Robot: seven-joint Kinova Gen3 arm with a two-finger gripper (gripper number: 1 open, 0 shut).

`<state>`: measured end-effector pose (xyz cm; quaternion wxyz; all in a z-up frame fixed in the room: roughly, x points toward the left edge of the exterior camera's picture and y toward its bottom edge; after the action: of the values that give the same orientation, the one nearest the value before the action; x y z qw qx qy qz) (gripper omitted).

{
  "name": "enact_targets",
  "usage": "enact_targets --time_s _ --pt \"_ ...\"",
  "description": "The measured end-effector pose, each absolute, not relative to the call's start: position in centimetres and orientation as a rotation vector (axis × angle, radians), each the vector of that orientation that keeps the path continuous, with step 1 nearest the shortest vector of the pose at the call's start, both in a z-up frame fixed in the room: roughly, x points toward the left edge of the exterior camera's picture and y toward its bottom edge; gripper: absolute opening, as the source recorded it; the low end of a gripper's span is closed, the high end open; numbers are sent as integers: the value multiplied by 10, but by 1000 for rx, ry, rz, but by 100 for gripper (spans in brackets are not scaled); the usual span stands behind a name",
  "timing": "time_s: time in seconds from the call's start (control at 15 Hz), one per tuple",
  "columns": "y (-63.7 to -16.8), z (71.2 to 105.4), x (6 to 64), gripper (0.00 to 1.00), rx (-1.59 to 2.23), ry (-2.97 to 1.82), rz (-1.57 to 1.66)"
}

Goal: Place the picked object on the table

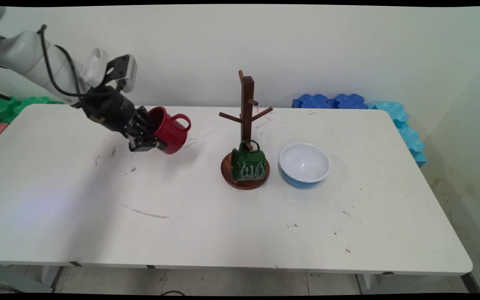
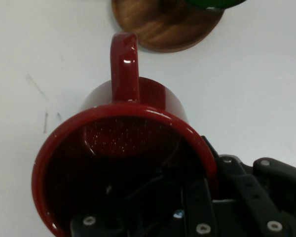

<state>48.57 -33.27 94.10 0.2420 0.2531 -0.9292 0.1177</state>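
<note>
My gripper [image 1: 152,135] is shut on the rim of a red mug [image 1: 170,130] and holds it tilted on its side above the table's left half, handle up and to the right. In the hand view the red mug [image 2: 123,163] fills the frame with its mouth toward the camera; one finger [image 2: 200,207] sits inside the rim. To the right stands a wooden mug tree [image 1: 246,121] on a round base [image 2: 163,27]. A green mug [image 1: 248,165] hangs low on it, resting over the base.
A blue bowl with a white inside [image 1: 304,163] sits just right of the mug tree. Blue foam blocks [image 1: 333,101] line the table's far right edge, green and red ones [image 1: 2,108] the far left. The white table [image 1: 223,225] bears scuff marks.
</note>
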Motion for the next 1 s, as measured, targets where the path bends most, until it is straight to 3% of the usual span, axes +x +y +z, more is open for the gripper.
enact_targets --time_s 1.0 --pt "-382 877 464 0 595 -2716 374"
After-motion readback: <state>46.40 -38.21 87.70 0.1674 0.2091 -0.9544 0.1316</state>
